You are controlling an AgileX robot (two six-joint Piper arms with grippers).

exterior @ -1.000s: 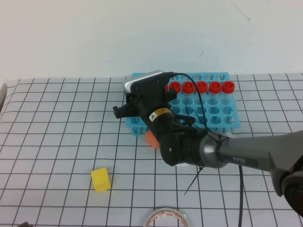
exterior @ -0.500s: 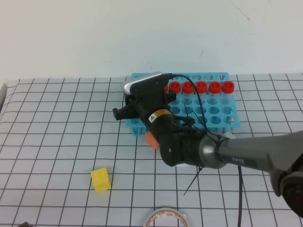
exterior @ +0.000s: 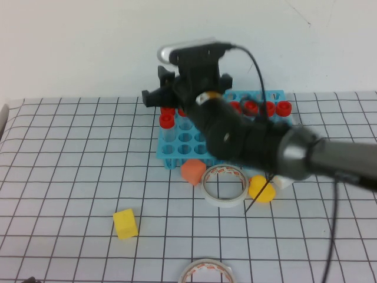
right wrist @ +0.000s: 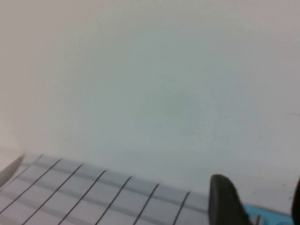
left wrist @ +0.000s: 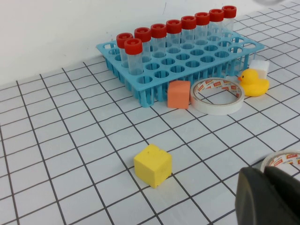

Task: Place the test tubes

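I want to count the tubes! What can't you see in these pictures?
- High view: the right arm hides many tubes in the rack.
- Right wrist view: the open right tool, high above the rack, sees mostly wall; the edge cuts the rack off.
- Left wrist view: the shut left tool, low by the near tape, is cut off by the edge.

blue rack (left wrist: 148, 92), and the 9 clear test tubes (left wrist: 173, 35) in it all have red caps (left wrist: 173, 23). table cover (left wrist: 56, 140) is white with a black grid. in front of the rack: orange cube (left wrist: 179, 93), white tape roll (left wrist: 216, 96) with red print, yellow duck (left wrist: 254, 83) with an orange beak. yellow cube (left wrist: 153, 165) sits well apart from the rack.
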